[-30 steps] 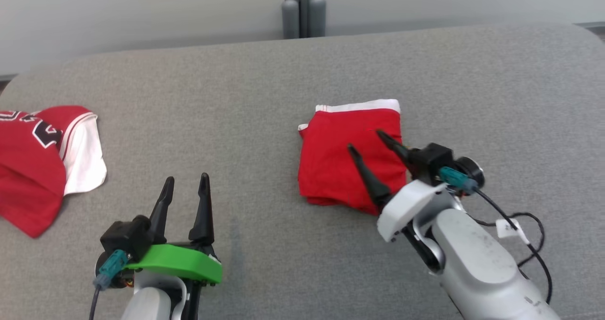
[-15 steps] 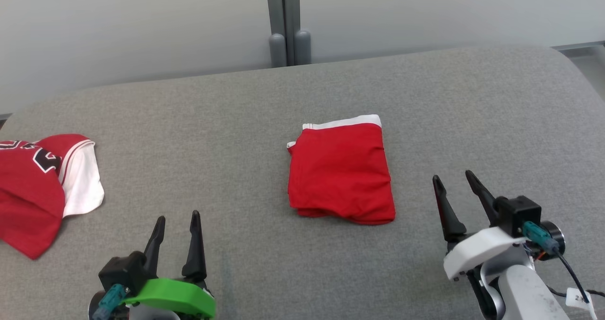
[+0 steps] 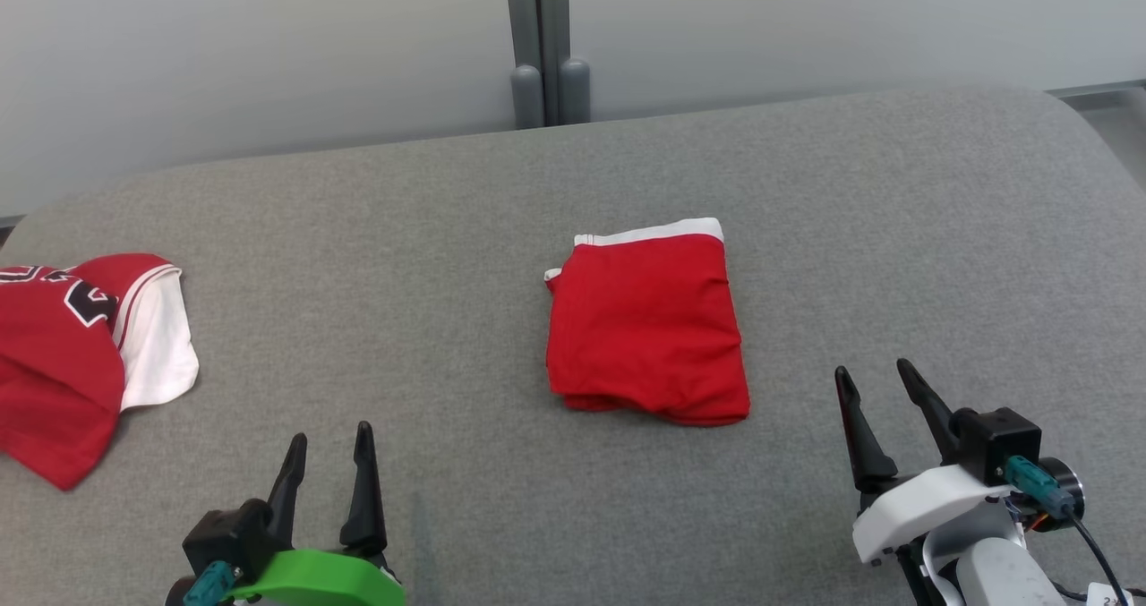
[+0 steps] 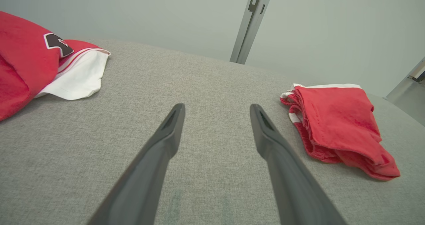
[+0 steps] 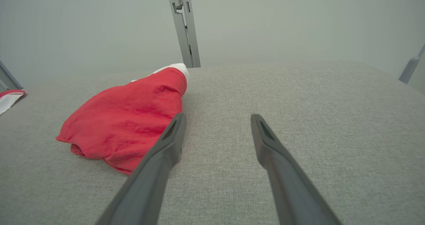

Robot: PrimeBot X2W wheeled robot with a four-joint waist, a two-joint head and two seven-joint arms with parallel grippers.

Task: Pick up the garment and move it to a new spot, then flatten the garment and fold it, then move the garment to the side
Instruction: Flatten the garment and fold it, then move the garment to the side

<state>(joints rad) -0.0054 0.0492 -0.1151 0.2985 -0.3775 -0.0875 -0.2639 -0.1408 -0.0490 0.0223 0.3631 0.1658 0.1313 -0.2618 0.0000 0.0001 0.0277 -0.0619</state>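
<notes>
Grey upholstered surface (image 3: 448,230) fills my view. At far left a crumpled red jersey (image 3: 54,355) lies apart. My left gripper (image 3: 330,434) hovers low, fingers spread and empty. The folded red shorts (image 3: 645,328) sit mid-surface, I judge ready for shifting aside. My right gripper (image 3: 873,370) is near them, fingers spread, holding nothing.

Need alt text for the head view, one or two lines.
A folded red garment with a white band lies mid-frame on a grey fabric surface. The left gripper and right gripper sit at the lower corners, jaws open and empty. A crumpled red-and-white jersey lies at the left edge.
</notes>
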